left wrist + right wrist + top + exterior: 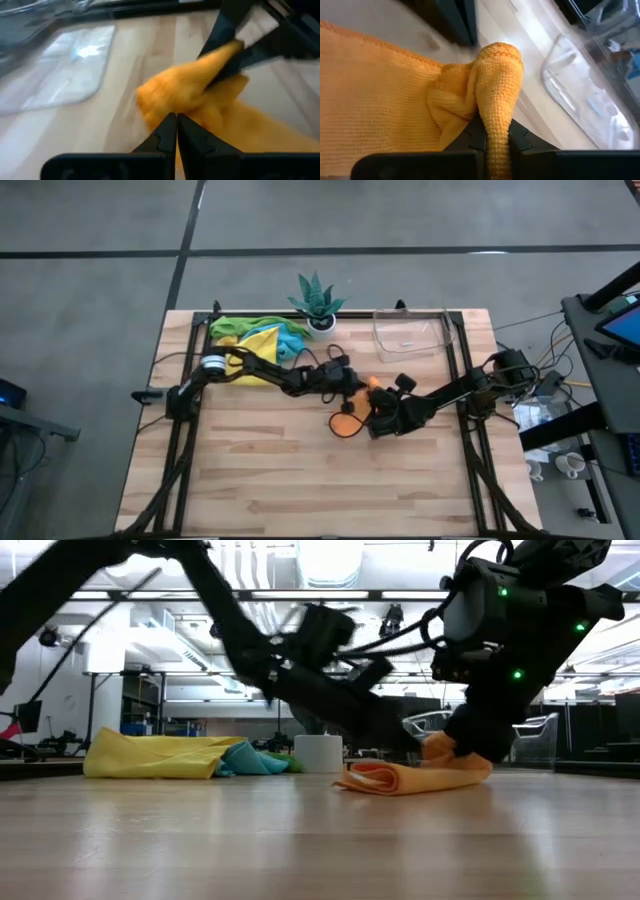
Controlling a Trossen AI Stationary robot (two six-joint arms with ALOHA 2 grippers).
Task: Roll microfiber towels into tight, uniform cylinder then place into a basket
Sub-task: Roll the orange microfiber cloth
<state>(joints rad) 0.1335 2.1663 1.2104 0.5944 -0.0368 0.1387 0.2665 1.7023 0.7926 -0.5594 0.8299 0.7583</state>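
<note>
I have both arms meeting over the orange towel near the middle of the desk in the high view. My right tool is clamped on a bunched fold of that towel; its wrist view shows the cloth pinched between the two dark fingers. My left tool has its fingers together at the towel's near edge, and I cannot tell if any cloth is caught between them. From the low view the towel lies partly rolled on the wood, one end lifted toward the right tool. The other towels, yellow, green and light blue, sit heaped at the upper left of the desk. The basket stands at the upper right, beside the potted plant.
</note>
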